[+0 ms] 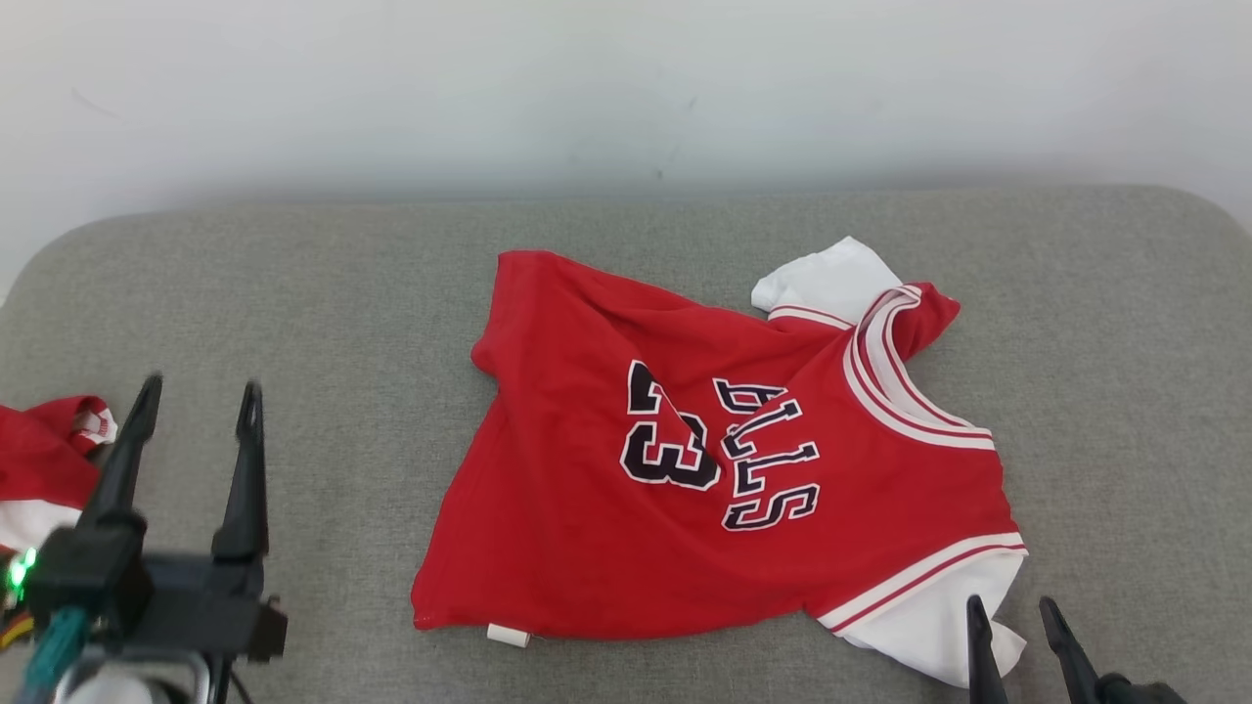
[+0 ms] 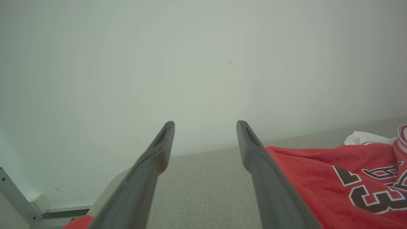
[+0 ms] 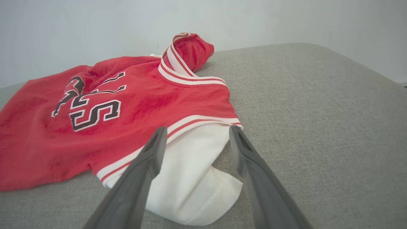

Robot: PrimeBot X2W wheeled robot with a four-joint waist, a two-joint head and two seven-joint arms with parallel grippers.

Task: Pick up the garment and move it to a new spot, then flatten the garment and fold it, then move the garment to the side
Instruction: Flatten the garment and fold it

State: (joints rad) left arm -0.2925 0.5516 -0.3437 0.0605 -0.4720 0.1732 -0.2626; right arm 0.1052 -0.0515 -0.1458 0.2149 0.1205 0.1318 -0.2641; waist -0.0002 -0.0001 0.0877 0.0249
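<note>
Grey padded surface (image 1: 293, 293) runs back to a pale wall (image 1: 587, 88). Our left gripper (image 1: 201, 385) has its fingers spread and empty, above the surface near its left edge. Our right gripper (image 1: 1010, 603) is likewise parted and empty, tips just beside the white sleeve (image 1: 929, 626) at the near edge; we cannot tell whether they touch it. The garment (image 1: 685, 469), a red jersey numbered 23, lies rumpled right of the surface's middle, collar toward the right edge. Another red cloth (image 1: 39, 450) sits at the left edge.

Head view obliquely downward; wrist views low, forward; garment (image 1: 567, 548) common to all.
</note>
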